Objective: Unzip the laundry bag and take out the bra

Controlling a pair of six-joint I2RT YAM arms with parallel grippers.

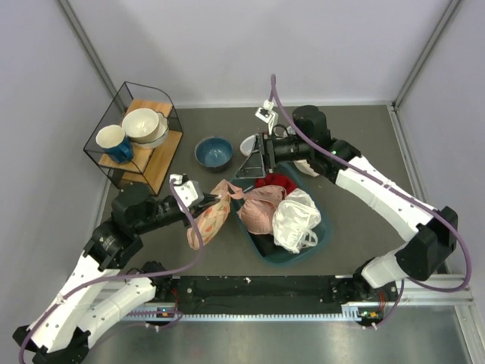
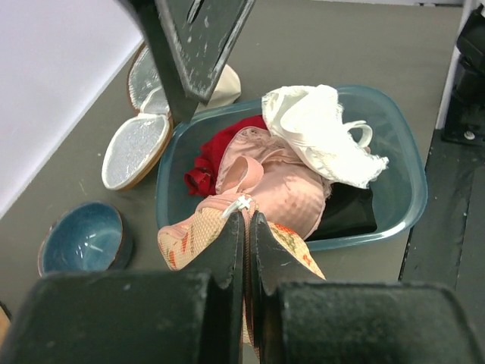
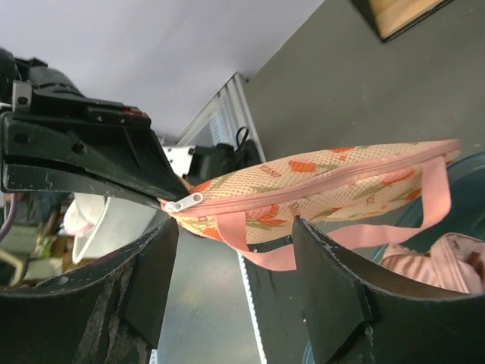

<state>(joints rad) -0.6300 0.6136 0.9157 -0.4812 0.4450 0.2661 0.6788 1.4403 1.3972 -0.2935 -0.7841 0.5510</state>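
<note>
- Overhead: even, diffuse light from above; table (image 1: pixel 220 121) mid-grey, no hot spots.
- Shadows faint and soft-edged, beside the basin (image 1: pixel 324 231).
- Left wrist: my left fingers (image 2: pixel 227 258) near-black and blurred close up; silver pouch (image 2: pixel 135 150) glints.
- Right wrist: bag (image 3: pixel 326 182) sharp; my right fingers (image 3: pixel 333 288) dark, little detail; background soft, pale wall bright.

A peach-pink laundry bag (image 3: pixel 326 182) is seen printed with orange-red motifs, its strap (image 3: pixel 261 260) pink, its zip pull (image 3: pixel 184 202) white; a basin (image 2: pixel 402 189) is shown teal, a lacy garment (image 2: pixel 280 186) pale pink, a bundle (image 2: pixel 318 129) white, a cloth (image 2: pixel 216 155) red, a bowl (image 2: pixel 83 239) blue
</note>
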